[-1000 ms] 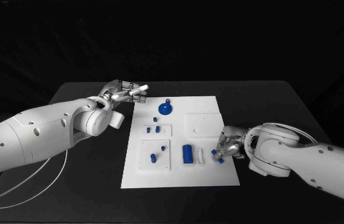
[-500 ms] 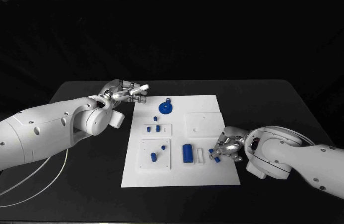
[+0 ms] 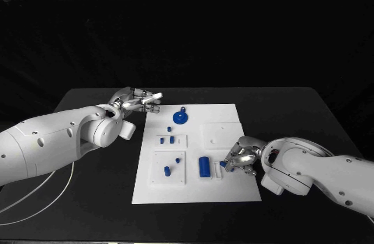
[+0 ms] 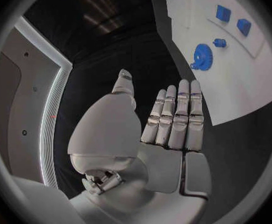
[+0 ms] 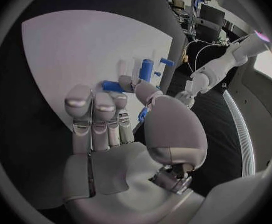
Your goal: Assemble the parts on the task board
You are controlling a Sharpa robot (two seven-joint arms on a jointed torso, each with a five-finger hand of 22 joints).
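Observation:
The white task board lies mid-table. On it are a blue gear, a tall blue cylinder and several small blue pegs. My right hand hovers over the board's right edge, just right of the cylinder. It pinches a small blue part between thumb and fingers. In the right wrist view the part sits at the fingertips, with the cylinder beyond. My left hand is off the board's far left corner, fingers straight and empty. The left wrist view shows its fingers short of the gear.
A raised white square with a small hole sits on the board's right half. A white cable trails over the table at the near left. Bare black table surrounds the board.
My right hand has shifted left and slightly away from me over the board, carrying the small blue part closer to the cylinder. The left hand has stayed put.

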